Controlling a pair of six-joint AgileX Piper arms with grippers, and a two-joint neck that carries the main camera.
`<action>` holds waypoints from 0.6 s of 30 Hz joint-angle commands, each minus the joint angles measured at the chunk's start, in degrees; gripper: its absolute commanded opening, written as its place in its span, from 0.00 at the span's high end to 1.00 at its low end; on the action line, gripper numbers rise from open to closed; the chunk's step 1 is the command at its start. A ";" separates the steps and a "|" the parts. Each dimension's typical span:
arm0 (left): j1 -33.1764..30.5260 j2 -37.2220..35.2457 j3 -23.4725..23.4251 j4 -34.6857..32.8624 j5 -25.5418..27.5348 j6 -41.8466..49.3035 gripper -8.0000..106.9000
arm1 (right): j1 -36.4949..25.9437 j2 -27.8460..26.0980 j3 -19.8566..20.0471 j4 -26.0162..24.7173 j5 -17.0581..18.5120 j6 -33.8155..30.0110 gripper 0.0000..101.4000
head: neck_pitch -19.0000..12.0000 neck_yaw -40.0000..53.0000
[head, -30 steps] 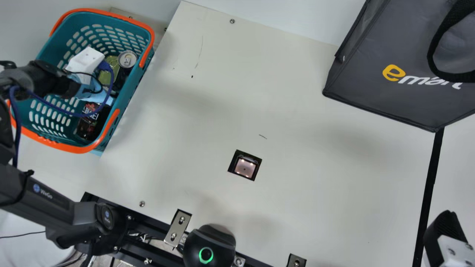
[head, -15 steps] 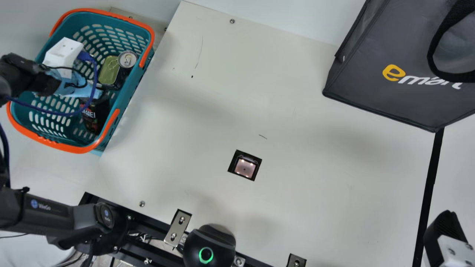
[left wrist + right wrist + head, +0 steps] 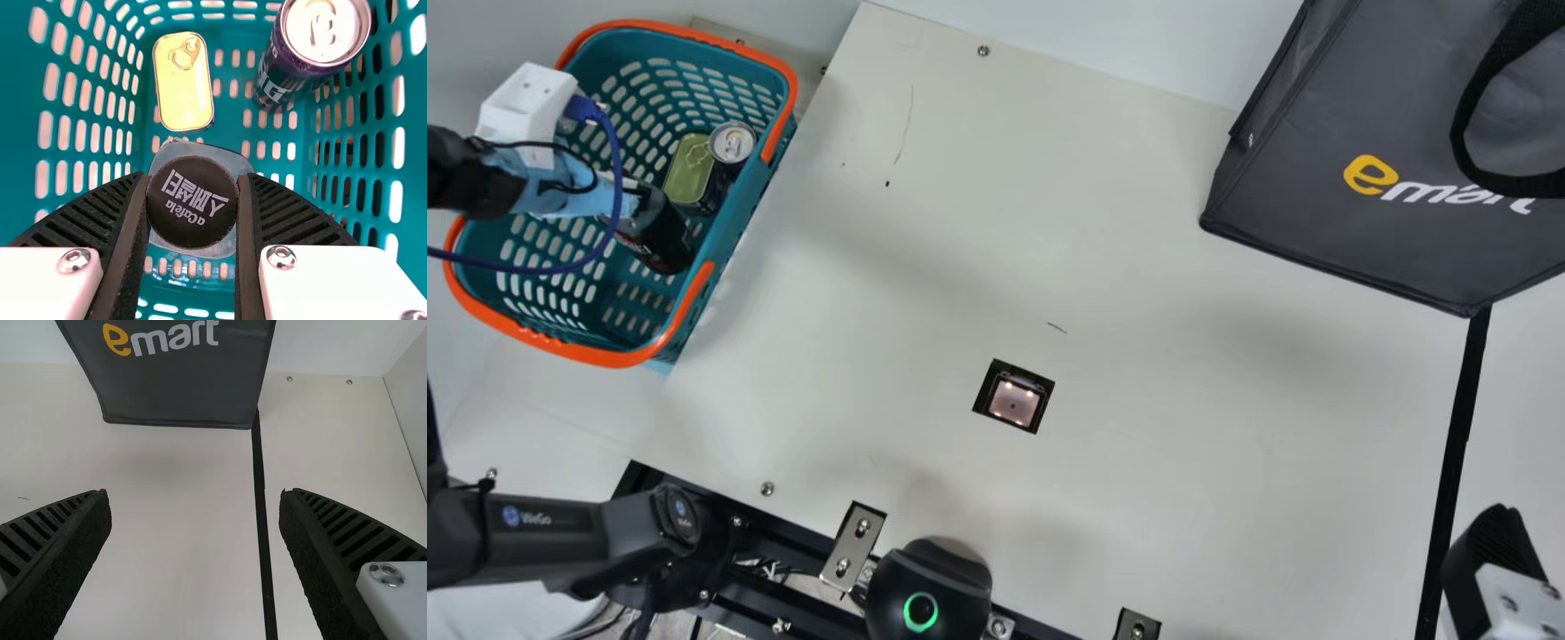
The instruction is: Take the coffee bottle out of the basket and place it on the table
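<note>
Right now, in the main view, my left gripper (image 3: 618,197) is over the teal plastic basket (image 3: 605,357) — slotted walls, smooth orange rim — and the dark coffee bottle (image 3: 663,233) slants within it. My left arm's wrist comes in at the left edge, its thick lower link near the bottom-left corner. My right gripper (image 3: 1489,556) sits at the lower right, by the pale, flat worktop (image 3: 1138,356).

In the left wrist view, my ribbed fingers pinch the bottle's round black cap (image 3: 192,200); near it are a rounded-corner tin (image 3: 183,87) and a cylindrical can (image 3: 327,33).

In the right wrist view, my fingers are spread wide, holding nothing.
</note>
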 commanded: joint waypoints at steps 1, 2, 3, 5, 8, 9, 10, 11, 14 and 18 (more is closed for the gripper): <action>0.11 -0.67 -0.54 0.11 0.84 -0.62 0.84 | 0.00 0.00 0.00 0.00 0.00 0.00 0.10 | -1.48 0.14; 0.15 -1.07 -0.85 0.16 1.32 -1.08 0.84 | 0.00 0.00 0.00 0.00 0.00 0.00 0.10 | -1.48 0.14; 0.19 -1.46 -1.26 0.20 1.90 -1.58 0.84 | 0.00 0.00 0.00 0.00 0.00 0.00 0.10 | -1.48 0.14; 0.12 -2.17 -2.06 0.19 2.93 -2.61 0.84 | 0.00 0.00 0.00 0.00 0.00 0.00 0.10 | -1.48 0.14; -0.12 -3.23 -3.18 0.29 4.34 -4.34 0.84 | 0.00 0.00 0.00 0.00 0.00 0.00 0.10 | -1.48 0.14; -0.21 -3.61 -3.53 0.34 4.82 -4.93 0.84 | 0.00 0.00 0.00 0.00 0.00 0.00 0.10 | -1.48 0.14; -0.31 -4.01 -3.85 0.37 5.28 -5.53 0.84 | 0.00 0.00 0.00 0.00 0.00 0.00 0.10 | -1.48 0.14; -0.42 -4.41 -4.14 0.40 5.70 -6.10 0.84 | 0.00 0.00 0.00 0.00 0.00 0.00 0.10 | -1.48 0.14; -0.76 -5.81 -4.92 0.42 6.98 -7.67 0.84 | 0.00 0.00 0.00 0.00 0.00 0.00 0.10 | -1.48 0.14; -1.31 -7.81 -6.01 0.40 8.67 -9.46 0.84 | 0.00 0.00 0.00 0.00 0.00 0.00 0.10 | -1.48 0.14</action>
